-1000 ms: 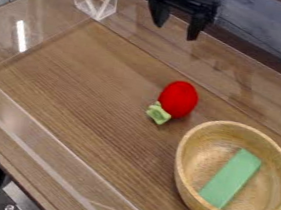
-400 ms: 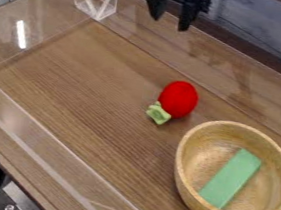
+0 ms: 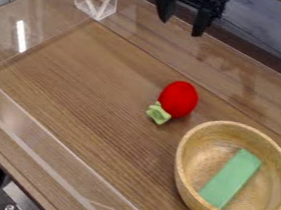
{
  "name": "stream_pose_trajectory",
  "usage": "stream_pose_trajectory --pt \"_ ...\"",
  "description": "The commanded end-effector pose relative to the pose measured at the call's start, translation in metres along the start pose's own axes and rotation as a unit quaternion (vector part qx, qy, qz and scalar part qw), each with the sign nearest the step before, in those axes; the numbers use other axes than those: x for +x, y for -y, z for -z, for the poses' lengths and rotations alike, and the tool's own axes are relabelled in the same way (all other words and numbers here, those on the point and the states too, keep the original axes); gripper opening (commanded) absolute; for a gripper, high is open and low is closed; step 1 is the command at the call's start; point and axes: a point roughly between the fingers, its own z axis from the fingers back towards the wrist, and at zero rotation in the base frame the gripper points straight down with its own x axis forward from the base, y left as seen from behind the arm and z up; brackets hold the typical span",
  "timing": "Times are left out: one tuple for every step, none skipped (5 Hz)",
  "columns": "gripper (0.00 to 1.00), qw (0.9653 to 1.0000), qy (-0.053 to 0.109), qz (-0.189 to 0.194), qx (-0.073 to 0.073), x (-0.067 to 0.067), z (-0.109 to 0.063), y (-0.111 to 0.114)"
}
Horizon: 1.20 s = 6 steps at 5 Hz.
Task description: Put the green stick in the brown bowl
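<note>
The green stick (image 3: 231, 179) is a flat light-green block lying inside the brown bowl (image 3: 206, 135), a round tan wooden bowl at the front right of the table. My gripper (image 3: 182, 22) hangs at the top middle of the view, above the far edge of the table, well away from the bowl. Its two dark fingers (image 3: 163, 12) point down with a gap between them, and nothing is held.
A red round object with a small green stub (image 3: 174, 100) lies mid-table, left of the bowl. Clear plastic walls (image 3: 93, 3) ring the wooden table. A grey wall stands behind.
The gripper shifted left and up between the earliest frame and 0.4 s ago, then moved back right to its place now. The stick, bowl and red object have not moved.
</note>
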Motion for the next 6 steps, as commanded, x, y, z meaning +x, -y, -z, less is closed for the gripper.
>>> stream_pose_trajectory --pt "1.00 0.9990 0.042 -0.011 0.010 0.019 -0.017 -0.016" --pt "1.00 0.9993 0.038 0.001 0.004 0.007 -0.015 -0.008" --pt "1.00 0.9992 0.040 0.003 -0.002 0.004 -0.015 -0.001" --pt "1.00 0.9988 0.046 0.015 -0.009 0.002 -0.023 0.003" --pt "1.00 0.9985 0.050 -0.021 -0.002 0.009 -0.029 0.008" --pt "1.00 0.9987 0.045 -0.022 -0.006 0.010 -0.015 0.001"
